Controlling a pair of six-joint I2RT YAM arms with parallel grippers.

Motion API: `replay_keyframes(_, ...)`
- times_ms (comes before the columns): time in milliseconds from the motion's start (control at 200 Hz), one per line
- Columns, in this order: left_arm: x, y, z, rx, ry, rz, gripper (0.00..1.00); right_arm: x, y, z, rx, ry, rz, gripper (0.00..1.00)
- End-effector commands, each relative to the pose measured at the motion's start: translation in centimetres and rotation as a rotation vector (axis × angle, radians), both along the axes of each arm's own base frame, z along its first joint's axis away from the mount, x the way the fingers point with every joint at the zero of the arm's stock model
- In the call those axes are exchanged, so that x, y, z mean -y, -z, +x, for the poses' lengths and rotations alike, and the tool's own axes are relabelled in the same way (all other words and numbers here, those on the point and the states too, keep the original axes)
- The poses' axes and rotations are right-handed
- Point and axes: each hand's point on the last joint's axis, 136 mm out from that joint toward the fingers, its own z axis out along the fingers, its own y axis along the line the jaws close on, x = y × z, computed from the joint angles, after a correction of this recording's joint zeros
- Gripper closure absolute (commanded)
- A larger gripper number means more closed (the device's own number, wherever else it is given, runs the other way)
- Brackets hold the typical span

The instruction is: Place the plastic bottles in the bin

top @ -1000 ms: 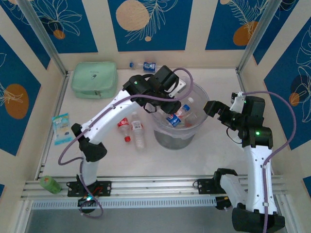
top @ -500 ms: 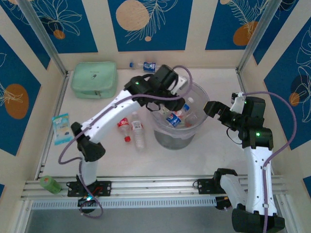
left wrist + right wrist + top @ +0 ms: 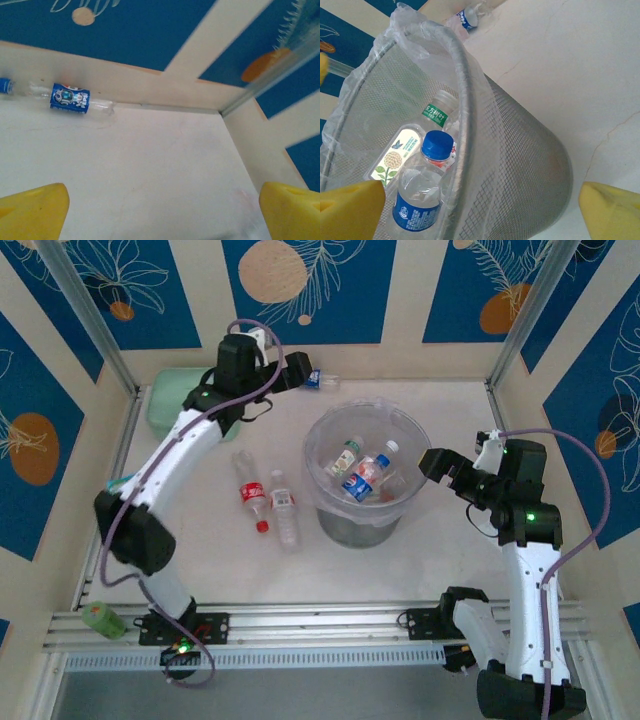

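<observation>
The bin (image 3: 318, 435) stands mid-table, a grey mesh bucket with a clear liner, and holds several plastic bottles (image 3: 358, 478). Its rim (image 3: 465, 95) and a blue-capped bottle (image 3: 420, 192) inside are close in the right wrist view. Two more bottles (image 3: 256, 496) (image 3: 286, 517) lie on the table left of the bin. A blue-labelled bottle (image 3: 310, 378) (image 3: 70, 97) lies along the back wall. My left gripper (image 3: 300, 372) (image 3: 162, 215) hovers just left of it, open and empty. My right gripper (image 3: 438, 465) (image 3: 480, 215) stands open beside the bin's right wall.
A mint-green pouch (image 3: 165, 405) lies at the back left, partly under my left arm. A light-blue packet (image 3: 120, 485) sits by the left wall and a green cylinder (image 3: 103, 620) by the front rail. Walls enclose the table on three sides.
My left gripper has opened and swung from above the bin to the back left, near the back wall. A green-labelled bottle now lies in the bin. The right arm has not moved.
</observation>
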Motion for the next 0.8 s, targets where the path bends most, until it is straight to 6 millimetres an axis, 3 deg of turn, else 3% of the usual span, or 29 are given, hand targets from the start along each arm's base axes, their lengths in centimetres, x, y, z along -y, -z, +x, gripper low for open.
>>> replay_keyframes(0, -0.7, 4.0, 5.8, -0.079, -0.116, -0.152, 0.02, -0.5, 0.1, -1.0, -0.012, -0.024, 0.015, 0.01)
replay_keyframes(45, -0.1, 6.1, 7.6, -0.115, -0.125, -0.168, 0.01, -0.5, 0.0, -1.2, -0.013, -0.025, 0.017, 0.01)
replay_keyframes(135, 1.4, 8.6, 10.8, -0.122, -0.121, -0.206, 0.00, -0.6, 0.2, -1.7, -0.019, -0.028, 0.017, 0.00)
replay_keyframes(250, 1.7, 11.9, 14.3, -0.105, -0.188, -0.297, 0.00, -0.6, 0.7, -2.3, -0.030, -0.027, 0.009, 0.00)
replay_keyframes(360, 2.0, 16.3, 16.9, -0.149, -0.250, -0.357, 0.00, -0.7, 1.1, -2.9, -0.047, -0.032, 0.009, 0.01)
replay_keyframes(505, 3.4, 20.2, 18.7, -0.191, -0.276, -0.438, 0.00, -0.9, 1.2, -3.1, -0.053, -0.035, 0.018, 0.01)
replay_keyframes(790, 2.7, 23.7, 21.0, -0.160, -0.390, -0.516, 0.02, -1.0, 2.2, -2.9, -0.077, -0.040, 0.030, 0.00)
